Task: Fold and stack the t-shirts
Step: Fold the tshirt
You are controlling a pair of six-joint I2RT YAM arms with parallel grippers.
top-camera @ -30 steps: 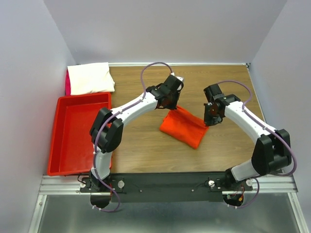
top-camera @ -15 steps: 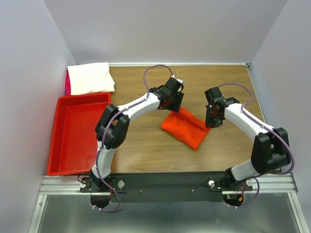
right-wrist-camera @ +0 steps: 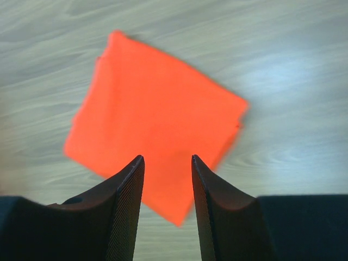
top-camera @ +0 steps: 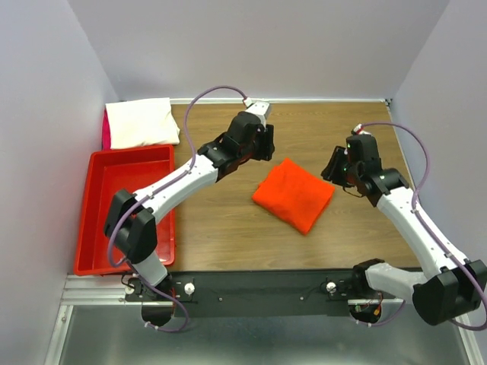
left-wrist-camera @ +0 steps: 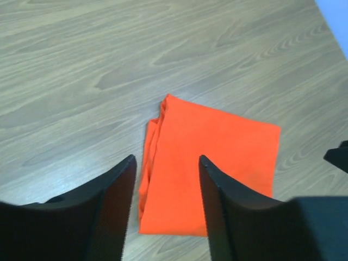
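A bright orange-red t-shirt (top-camera: 294, 194) lies folded into a flat square near the middle of the wooden table, also seen from above in the left wrist view (left-wrist-camera: 209, 168) and the right wrist view (right-wrist-camera: 157, 117). My left gripper (top-camera: 262, 144) hovers off its back-left corner, open and empty (left-wrist-camera: 166, 159). Off the cloth's right corner my right gripper (top-camera: 332, 169) is raised, open with nothing between its fingers (right-wrist-camera: 167, 158). A white folded t-shirt (top-camera: 141, 122) rests at the back left, with a sliver of pink t-shirt (top-camera: 106, 131) under its left edge.
A rigid red plastic bin (top-camera: 103, 213) stands along the left side of the table, next to the left arm's base. Walls close in the table at the back and on both sides.
Both grippers have let go of the orange-red t-shirt, opened and lifted away: the left up and back-left, the right up and back. The shirt now lies flat and uncovered.
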